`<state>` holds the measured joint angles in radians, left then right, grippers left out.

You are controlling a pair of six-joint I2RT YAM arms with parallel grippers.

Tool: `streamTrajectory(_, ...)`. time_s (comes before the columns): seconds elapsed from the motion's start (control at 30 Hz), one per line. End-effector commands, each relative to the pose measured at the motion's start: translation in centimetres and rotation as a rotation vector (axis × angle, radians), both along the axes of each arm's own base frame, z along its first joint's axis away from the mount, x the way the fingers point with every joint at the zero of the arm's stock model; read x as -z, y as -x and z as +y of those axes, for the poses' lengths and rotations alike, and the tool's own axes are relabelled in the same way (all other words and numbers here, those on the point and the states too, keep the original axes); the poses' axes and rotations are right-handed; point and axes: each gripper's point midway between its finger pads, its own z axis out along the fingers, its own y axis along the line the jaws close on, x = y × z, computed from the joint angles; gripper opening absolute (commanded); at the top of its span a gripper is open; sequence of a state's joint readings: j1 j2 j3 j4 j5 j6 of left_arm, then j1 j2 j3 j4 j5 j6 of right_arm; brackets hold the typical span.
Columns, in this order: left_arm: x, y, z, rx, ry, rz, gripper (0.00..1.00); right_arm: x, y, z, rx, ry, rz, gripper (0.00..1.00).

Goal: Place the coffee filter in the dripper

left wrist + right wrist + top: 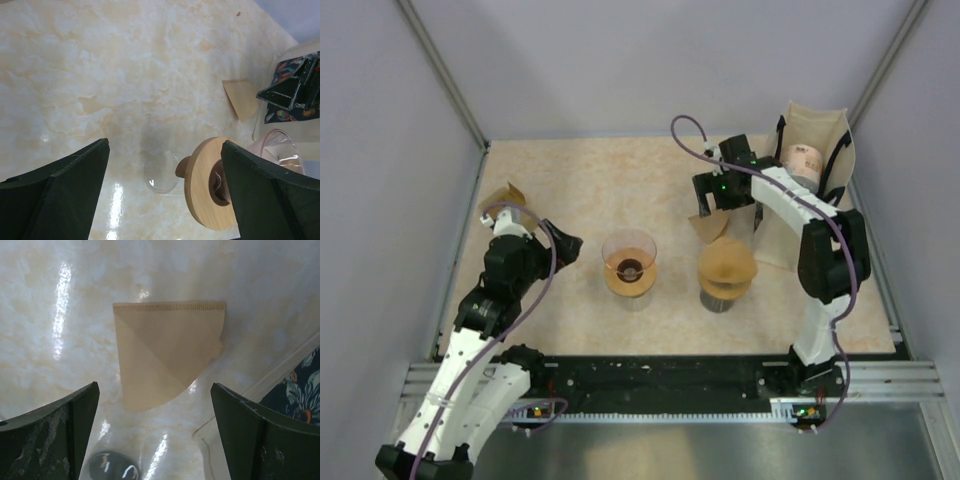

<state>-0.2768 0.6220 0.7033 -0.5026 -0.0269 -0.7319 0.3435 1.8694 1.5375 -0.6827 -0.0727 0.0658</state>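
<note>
Seen from above there are two arms, one glass dripper, one dark vessel, one bag and three tan papers. The left arm bends in from the left edge of the desk (590, 180), and the left gripper (565, 243) points at the middle, jaws spread wide around nothing. Behind it, near the far left corner, a tan paper piece (506, 194) is partly hidden. The dripper (629, 263) stands mid-desk; the left wrist view shows its wooden collar side-on. Just right of it, the dark vessel (718, 300) carries an opened second filter (726, 260). Beyond that the coffee filter (167, 352) lies flat on the desk. The right arm arches over it, with the right gripper (717, 205) above and the jaws released to either side, clear of the paper. Only the right wrist view shows the filter's crimped seam. The bag (817, 130) stands in the far right corner.
</note>
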Motion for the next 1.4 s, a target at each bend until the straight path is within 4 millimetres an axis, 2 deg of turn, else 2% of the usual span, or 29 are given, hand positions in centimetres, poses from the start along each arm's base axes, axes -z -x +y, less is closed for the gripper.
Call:
streamTrajectory(0.0, -1.0, -1.0, 0.9, -0.06, -0.02, -0.031, 0.99, -1.7, -3.8, 0.2, -0.144, 0.057, -0.126, 0.94)
streamTrajectory(0.13, -1.0, -1.0, 1.5, -0.076, -0.044, -0.046, 0.99, 1.0, -4.7, 0.1, -0.234, 0.098, -0.105, 0.94)
streamTrajectory(0.27, -1.1, -0.7, 1.7, -0.078, -0.05, -0.055, 0.99, 2.2, -6.5, -1.0, -0.166, 0.064, -0.079, 0.93)
streamTrajectory(0.37, -1.0, -0.7, 1.7, -0.077, -0.052, -0.058, 0.99, 3.0, -7.5, -1.0, -0.132, -0.014, -0.053, 0.92)
streamTrajectory(0.57, -0.6, -0.8, 1.9, -0.09, -0.061, -0.055, 0.99, 5.2, -9.1, -2.8, -0.049, 0.087, -0.059, 0.92)
streamTrajectory(0.67, -0.5, -0.9, 1.9, -0.091, -0.058, -0.059, 0.99, 6.3, -8.6, -2.9, -0.044, 0.088, -0.028, 0.91)
streamTrajectory(0.93, -0.5, -0.9, 2.1, -0.096, -0.067, -0.071, 0.99, 8.3, -7.0, -1.7, -0.023, 0.009, 0.055, 0.86)
streamTrajectory(1.07, -0.6, -0.9, 2.1, -0.096, -0.066, -0.073, 0.99, 9.1, -6.4, -1.5, -0.009, -0.006, 0.085, 0.78)
streamTrajectory(1.17, -0.6, -0.9, 2.2, -0.101, -0.068, -0.074, 0.99, 8.7, -6.0, -0.8, -0.032, -0.048, 0.087, 0.72)
streamTrajectory(1.37, -0.6, -0.9, 2.1, -0.095, -0.069, -0.074, 0.99, 8.1, -6.4, -0.4, 0.02, -0.083, 0.079, 0.45)
